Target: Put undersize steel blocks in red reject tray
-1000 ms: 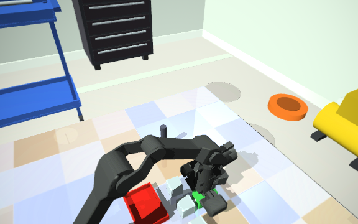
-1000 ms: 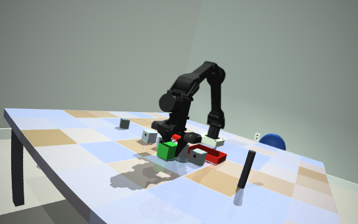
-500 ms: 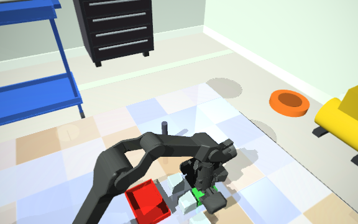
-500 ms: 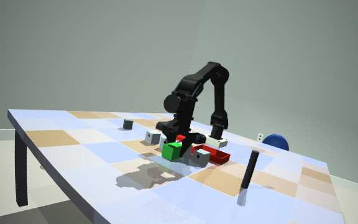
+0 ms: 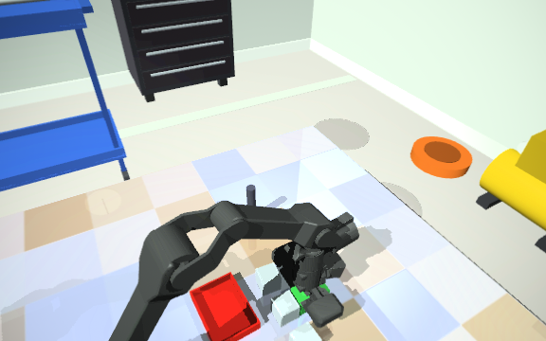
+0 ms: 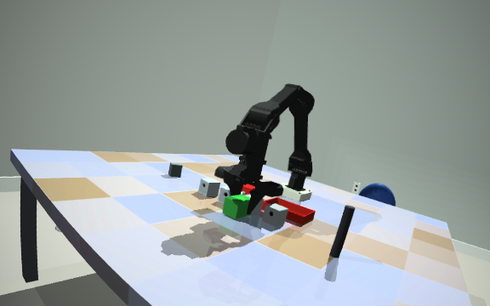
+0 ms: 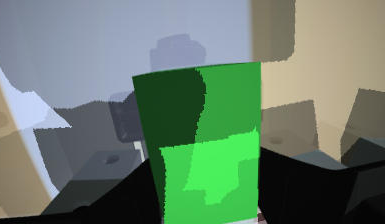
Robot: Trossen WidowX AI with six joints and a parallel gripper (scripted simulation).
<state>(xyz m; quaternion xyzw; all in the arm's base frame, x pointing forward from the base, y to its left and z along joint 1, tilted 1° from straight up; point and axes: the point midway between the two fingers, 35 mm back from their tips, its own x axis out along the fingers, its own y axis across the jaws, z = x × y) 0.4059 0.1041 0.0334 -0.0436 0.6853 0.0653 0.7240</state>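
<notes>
My gripper (image 5: 311, 290) (image 6: 246, 198) (image 7: 198, 150) is shut on the green GO gauge (image 5: 299, 296) (image 6: 236, 207) (image 7: 225, 175), low among the steel blocks. The gauge's pin is hidden, so I cannot tell whether it is in a hole. In the top view, one block (image 5: 284, 309) is right beside the gauge, another (image 5: 266, 278) is behind it, and a third (image 5: 305, 334) is at the bottom edge. The exterior view shows blocks with dark holes left (image 6: 211, 188) and right (image 6: 276, 220) of the gauge. The red reject tray (image 5: 221, 305) (image 6: 302, 218) shows no block in its visible part.
A dark upright post (image 5: 251, 194) (image 6: 342, 231) stands on the table. A small dark cube (image 6: 175, 170) sits farther off in the exterior view. The arm's pale base (image 6: 298, 194) is behind the tray. A blue cart (image 5: 41, 147) and a drawer cabinet (image 5: 183, 52) stand beyond the table.
</notes>
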